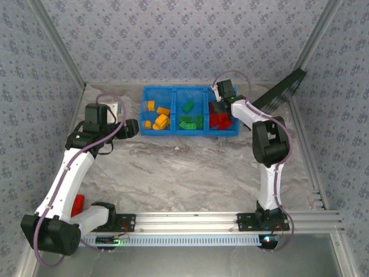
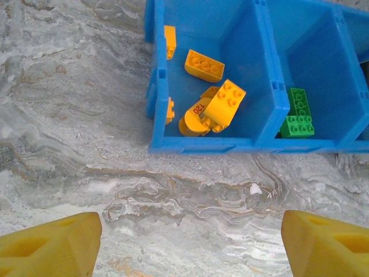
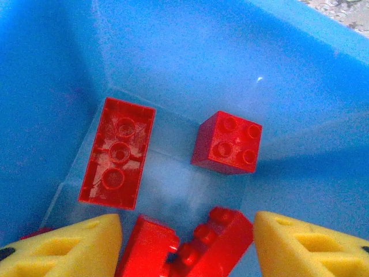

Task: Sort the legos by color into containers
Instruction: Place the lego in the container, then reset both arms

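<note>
- Sorting is judged nearly done: in the top view the tray [image 1: 173,131] sits at upper centre. Yellow bricks [image 1: 160,120] lie in its left compartment, green bricks [image 1: 187,122] in the middle one and red bricks [image 1: 219,120] in the right one.
- Right gripper [image 3: 187,231]: fingers are spread wide, seen at the lower left and lower right of the right wrist view, down inside the right compartment. Red bricks lie below and between them. Nothing is seen pinched, though contact at the finger edges cannot be ruled out.
- Left gripper [image 2: 190,245]: fingers are spread with nothing between them and bare table [image 2: 86,144] beneath. The tray's left compartment is seen at upper centre of the left wrist view, near ahead.
- A red object [image 1: 78,203] is noted at lower left of the top view, just beside the left arm [image 1: 66,173] and partly hidden by it. Whether it is a brick cannot be told.
- Key relation: the object lies toward the lower left from the left gripper and well apart from it, on the side away from the tray. Its long axis appears to run roughly up-down in the frame. The right gripper, at upper right, is much farther off, so the left arm is the nearer.
- Judgement: if it is a brick, the left gripper would have to be drawn back toward its own base and closed across the short axis. The drop would be at the tray's right end.
</note>
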Available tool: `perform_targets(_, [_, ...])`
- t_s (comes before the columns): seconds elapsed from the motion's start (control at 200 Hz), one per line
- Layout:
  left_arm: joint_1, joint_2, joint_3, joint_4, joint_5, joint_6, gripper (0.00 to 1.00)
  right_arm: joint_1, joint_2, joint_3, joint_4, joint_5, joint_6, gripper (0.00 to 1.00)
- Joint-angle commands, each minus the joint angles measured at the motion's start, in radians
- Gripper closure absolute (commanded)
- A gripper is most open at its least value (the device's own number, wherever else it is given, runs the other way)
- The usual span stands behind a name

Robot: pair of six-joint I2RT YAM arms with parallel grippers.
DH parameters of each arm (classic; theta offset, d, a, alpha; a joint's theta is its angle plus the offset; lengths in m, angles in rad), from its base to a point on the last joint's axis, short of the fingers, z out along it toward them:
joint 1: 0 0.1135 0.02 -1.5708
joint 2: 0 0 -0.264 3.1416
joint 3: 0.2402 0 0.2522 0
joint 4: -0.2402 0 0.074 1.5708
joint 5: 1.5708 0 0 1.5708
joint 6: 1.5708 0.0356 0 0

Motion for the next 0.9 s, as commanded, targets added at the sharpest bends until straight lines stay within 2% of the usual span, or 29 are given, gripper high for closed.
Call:
perform_targets(0.0, [0.006,0.007,0.088,-0.016,-0.046,0.016,0.18,-0.007,-0.155,-0.039,0.012,0.019,-0.002,0.3])
perform_targets(0.15, [0.006,0.005,0.102,0.068,-0.173,0.033,0.13,-0.007,-0.337,-0.133,0.021,-0.004,-0.008,0.13])
perform_targets(0.22, [0.007,0.006,0.085,0.122,-0.264,0.031,0.09,-0.009,-0.426,-0.179,0.013,-0.005,-0.004,0.0])
perform_targets(0.33, [0.015,0.005,0.01,0.229,-0.373,0.003,0.04,-0.023,-0.564,-0.256,-0.052,0.001,0.028,0.0])
perform_targets(0.42, [0.027,-0.01,-0.109,0.361,-0.41,0.016,0.03,-0.072,-0.715,-0.436,-0.038,0.007,0.095,0.0])
perform_targets(0.555, [0.046,-0.08,-0.34,0.579,-0.52,0.033,0.02,-0.177,-0.966,-0.805,0.131,-0.058,0.178,0.0])
perform_targets(0.655, [0.085,-0.14,-0.497,0.749,-0.516,0.051,0.01,-0.218,-1.118,-1.101,0.408,-0.068,0.184,0.0])
perform_targets(0.805, [0.132,-0.17,-0.634,0.856,-0.509,0.152,0.01,-0.274,-1.11,-1.298,0.665,-0.084,0.235,0.0])
perform_targets(0.895, [0.165,-0.141,-0.776,1.106,-0.434,0.133,0.01,-0.293,-1.026,-1.325,0.756,-0.122,0.229,0.0])
